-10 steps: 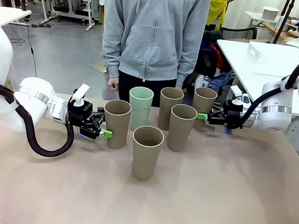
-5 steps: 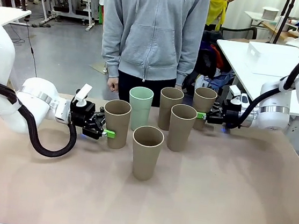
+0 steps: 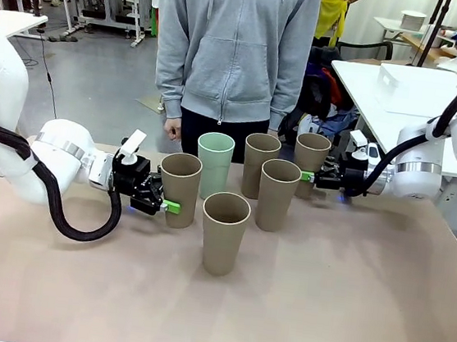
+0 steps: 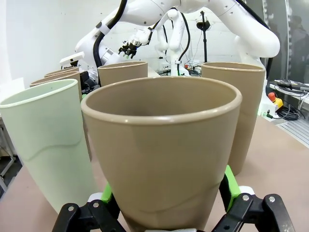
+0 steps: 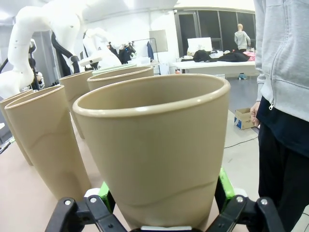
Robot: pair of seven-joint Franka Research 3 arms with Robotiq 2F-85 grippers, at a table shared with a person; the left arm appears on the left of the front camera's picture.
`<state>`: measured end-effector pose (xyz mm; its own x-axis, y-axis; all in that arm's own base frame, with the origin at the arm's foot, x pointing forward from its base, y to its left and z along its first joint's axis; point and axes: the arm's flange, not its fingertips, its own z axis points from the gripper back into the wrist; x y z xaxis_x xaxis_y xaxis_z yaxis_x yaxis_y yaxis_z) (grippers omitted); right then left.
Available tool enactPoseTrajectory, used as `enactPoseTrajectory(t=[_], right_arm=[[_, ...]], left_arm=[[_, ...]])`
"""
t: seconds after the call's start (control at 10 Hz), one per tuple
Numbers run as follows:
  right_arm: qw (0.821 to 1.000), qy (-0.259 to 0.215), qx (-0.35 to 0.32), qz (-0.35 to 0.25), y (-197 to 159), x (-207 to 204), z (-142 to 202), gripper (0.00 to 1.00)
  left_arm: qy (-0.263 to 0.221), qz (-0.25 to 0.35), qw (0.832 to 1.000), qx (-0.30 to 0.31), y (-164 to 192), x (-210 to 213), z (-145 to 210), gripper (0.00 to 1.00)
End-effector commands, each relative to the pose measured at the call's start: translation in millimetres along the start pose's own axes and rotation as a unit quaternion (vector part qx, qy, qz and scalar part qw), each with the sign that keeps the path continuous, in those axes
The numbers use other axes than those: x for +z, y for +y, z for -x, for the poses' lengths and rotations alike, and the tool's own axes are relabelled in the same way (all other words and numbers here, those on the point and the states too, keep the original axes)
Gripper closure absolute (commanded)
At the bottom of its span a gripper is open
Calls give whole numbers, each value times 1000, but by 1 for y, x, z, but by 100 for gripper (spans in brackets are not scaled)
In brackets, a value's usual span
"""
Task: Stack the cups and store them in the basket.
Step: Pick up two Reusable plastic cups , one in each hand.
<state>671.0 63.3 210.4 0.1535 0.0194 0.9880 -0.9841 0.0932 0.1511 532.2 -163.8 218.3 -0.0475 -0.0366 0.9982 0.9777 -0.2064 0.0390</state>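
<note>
Left fingers (image 3: 170, 206) sit further in than a second ago. They have slid forward, and the leftmost tan cup (image 3: 178, 188) now stands between them, green pads low on either side of its wall. On my left wrist view the pads look right against the cup, but I cannot tell whether they press or only flank it.

Right fingers (image 3: 308, 178) have crept slightly toward the rightmost tan cup (image 3: 311, 160). They are spread wide, released, straddling its lower part. The leftmost and rightmost cups have shifted slightly.

Six cups stand upright, mouths up, in a loose cluster on the worktop (image 3: 338, 299), toward its far side. All are tall, matte, handleless and tapered to the base. Five are tan.

The mint cup (image 3: 214, 163) stands just behind the leftmost one. The front tan cup (image 3: 224, 232) stands nearest me. A person (image 3: 233, 56) in a grey zip top stands at the far edge.
</note>
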Motion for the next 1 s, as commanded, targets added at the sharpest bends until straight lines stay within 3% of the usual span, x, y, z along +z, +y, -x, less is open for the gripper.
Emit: enactPoseTrajectory(t=[0.0,0.6,0.7,0.8,0.9], right_arm=[[1000,-17,-14,6,-9,-9,-7,0],[1000,-12,-11,-1,-5,-7,-10,3],[1000,-6,-13,-2,-3,-5,-11,20],[1000,-3,-14,-3,-2,-2,-11,23],[1000,-1,-18,-4,-1,1,-10,40]], left_arm=[[-8,-9,1000,3,6,-6,2,0],[-31,-12,999,-2,2,1,-3,0],[-33,-17,999,-1,1,6,-4,19],[-34,-20,999,-1,0,11,-5,20],[-36,-21,999,-1,0,16,-7,39]])
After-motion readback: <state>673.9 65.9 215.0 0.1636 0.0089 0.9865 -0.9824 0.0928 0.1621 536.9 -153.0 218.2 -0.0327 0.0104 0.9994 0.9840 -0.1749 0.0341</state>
